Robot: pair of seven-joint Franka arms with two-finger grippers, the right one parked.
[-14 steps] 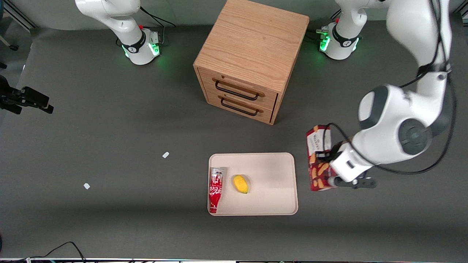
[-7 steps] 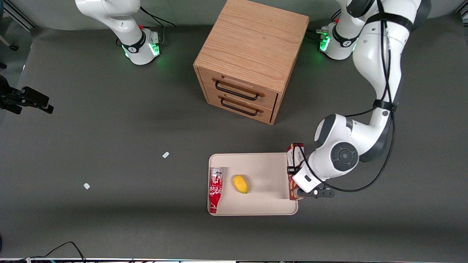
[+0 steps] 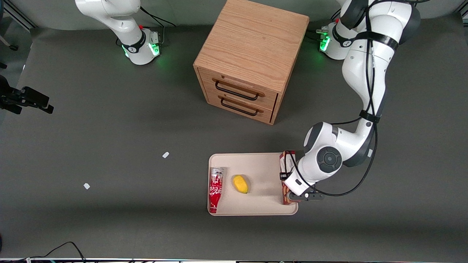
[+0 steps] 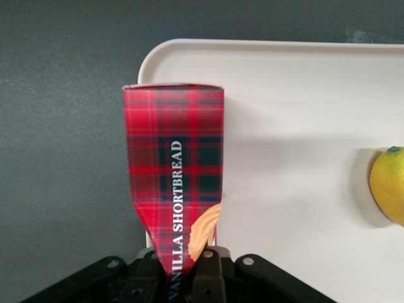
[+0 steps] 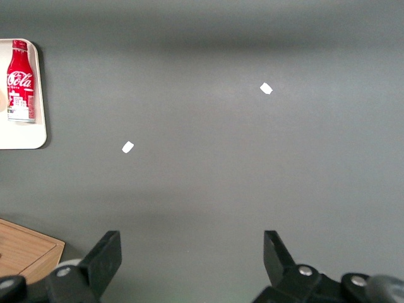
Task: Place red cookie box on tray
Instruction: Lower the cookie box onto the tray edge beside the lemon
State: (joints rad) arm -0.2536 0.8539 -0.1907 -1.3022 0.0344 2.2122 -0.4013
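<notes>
The red cookie box [image 3: 285, 161], tartan-patterned with "VANILLA SHORTBREAD" on its side [image 4: 174, 164], is held on edge over the beige tray [image 3: 261, 166] along the tray's rim toward the working arm's end. My left gripper [image 3: 290, 182] is shut on the box about midway along it, the white wrist covering most of it in the front view. In the left wrist view the gripper [image 4: 187, 273] pinches the carton's narrow edge, and the box's end lies over the tray's [image 4: 303, 120] rounded corner. Whether the box touches the tray cannot be told.
On the tray lie a red-and-white soda bottle [image 3: 215, 189] and a yellow fruit [image 3: 240, 183], both toward the parked arm's end. A wooden drawer cabinet [image 3: 252, 54] stands farther from the front camera. Two white scraps [image 3: 165, 155] [image 3: 86, 186] lie on the grey table.
The left arm carried the box sideways from beside the tray to over the tray's rim and lowered it. The bottle and the fruit have not moved.
</notes>
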